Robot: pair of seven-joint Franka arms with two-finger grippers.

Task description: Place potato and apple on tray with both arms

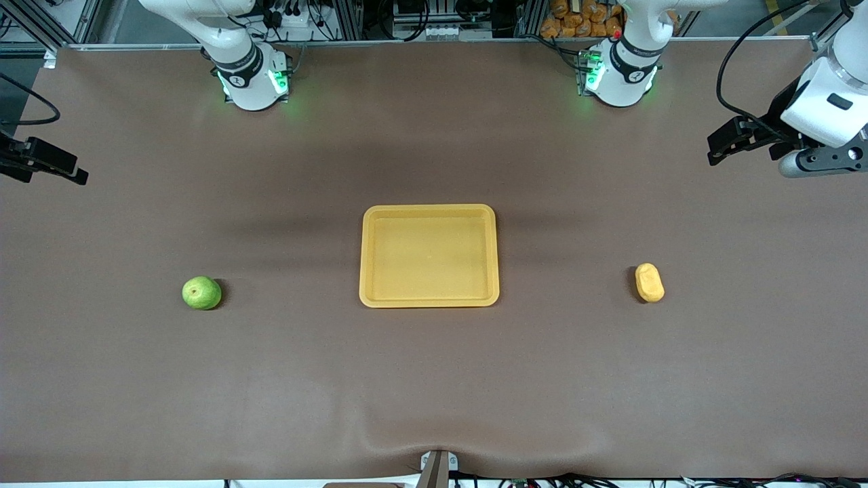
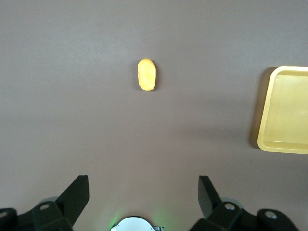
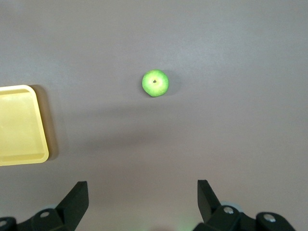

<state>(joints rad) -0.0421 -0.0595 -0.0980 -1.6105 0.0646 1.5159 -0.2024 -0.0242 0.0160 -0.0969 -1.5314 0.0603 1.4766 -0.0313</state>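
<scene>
The empty yellow-orange tray point(image 1: 429, 255) lies at the table's middle. The green apple point(image 1: 201, 293) lies on the mat toward the right arm's end. The yellow-orange potato point(image 1: 649, 282) lies toward the left arm's end. My left gripper point(image 1: 720, 146) hangs high over the left arm's end, open and empty. In the left wrist view point(image 2: 143, 192) the potato point(image 2: 147, 74) is well ahead of it, with the tray point(image 2: 284, 110) to one side. My right gripper point(image 1: 71, 173) hangs over the right arm's end, open and empty point(image 3: 143, 195), with the apple point(image 3: 155, 83) ahead and the tray point(image 3: 19, 125) beside.
A brown mat point(image 1: 434, 379) covers the whole table. The two arm bases point(image 1: 251, 81) point(image 1: 620, 74) stand along the table edge farthest from the front camera. A small bracket point(image 1: 437, 468) sits at the edge nearest the camera.
</scene>
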